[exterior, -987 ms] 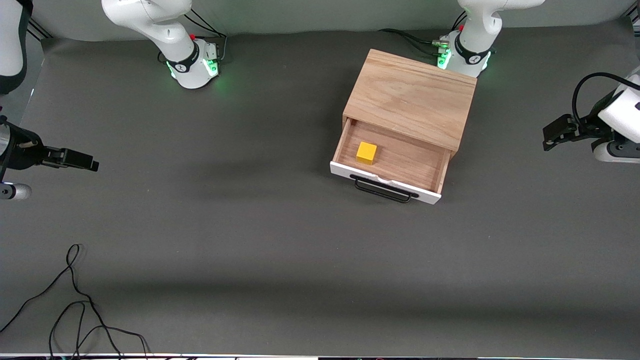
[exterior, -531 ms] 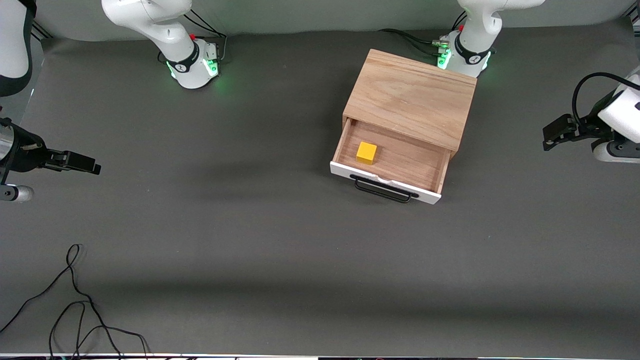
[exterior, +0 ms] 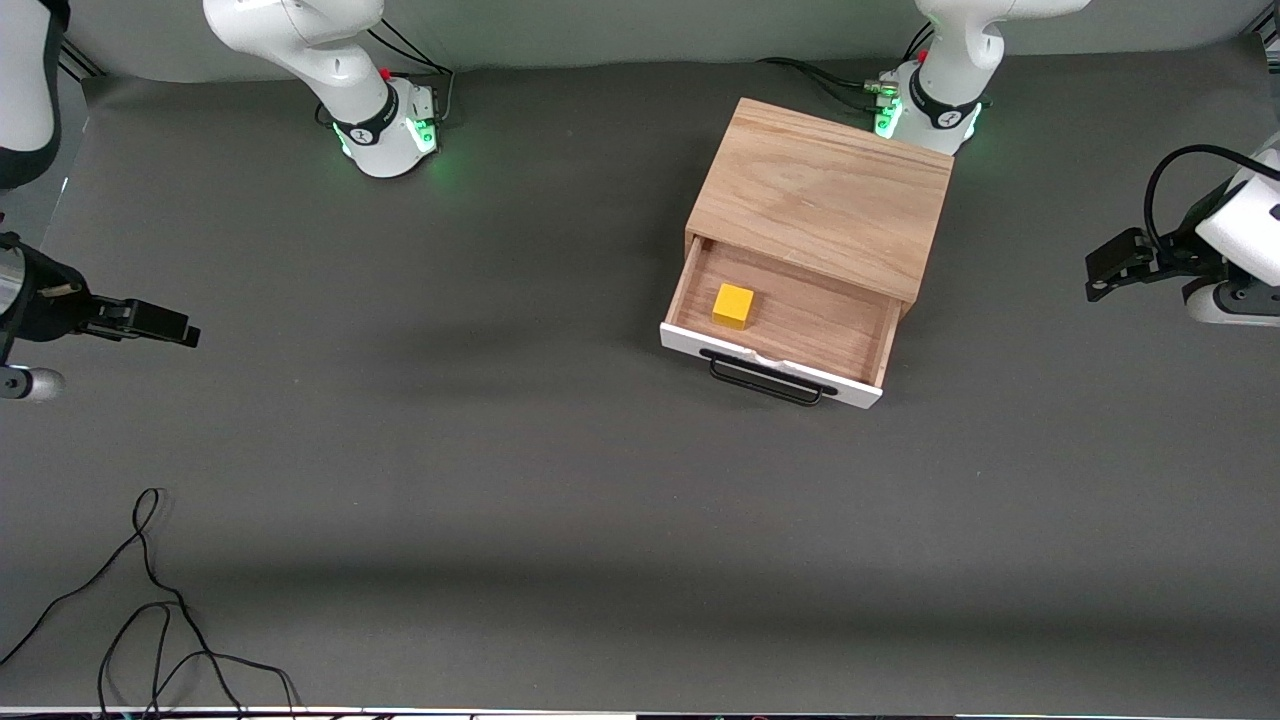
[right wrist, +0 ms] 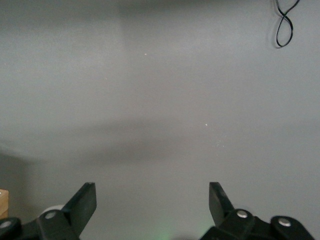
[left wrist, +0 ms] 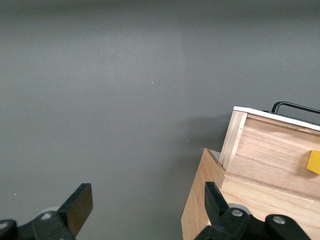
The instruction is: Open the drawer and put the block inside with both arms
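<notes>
Sitting inside the pulled-out drawer (exterior: pixel 775 335) is the small yellow block (exterior: pixel 733 305), resting on the light wood floor of the drawer toward the right arm's end of it, apart from the white front panel. The drawer is standing open from the oak box (exterior: pixel 822 195), its black wire handle (exterior: pixel 768 380) pointing toward the front camera, and the box is sitting on the grey desk (exterior: pixel 480 450) just in front of the left arm's green-lit base (exterior: pixel 925 110). The left gripper (left wrist: pixel 145 205) is hanging in the air off the left arm's end of the box, with its fingers spread wide and nothing between them; its wrist view is taking in a corner of the box, the drawer's side wall and a sliver of the block. The right gripper (right wrist: pixel 152 202) is hovering over bare desk well apart from the box, toward the right arm's end, with its fingers likewise spread apart and holding nothing. A loose black cable (exterior: pixel 150 610) is lying on the desk, much nearer to the front camera than the box, at the right arm's end.
</notes>
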